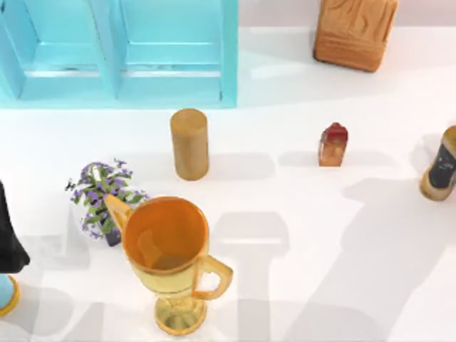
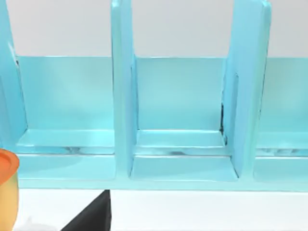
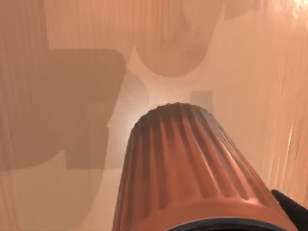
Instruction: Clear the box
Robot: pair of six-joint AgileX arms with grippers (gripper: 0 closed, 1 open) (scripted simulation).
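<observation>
Box (image 1: 355, 30) sits at 1 o'clock on the table (image 1: 299, 235), behind the red seal (image 1: 333, 144). Left arm parked at 8 o'clock. Right wrist view: ribbed orange object (image 3: 192, 173) close up; cannot tell finger state. Step: probably grasp; next, a lift of the ribbed object.

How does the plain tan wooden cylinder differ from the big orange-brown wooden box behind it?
The plain tan wooden cylinder is round, smooth and narrow; the orange-brown wooden box is wider, blocky and carved with swirls. The cylinder stands mid-table, the box at the far edge, to the right. Both are wooden and upright.
</observation>
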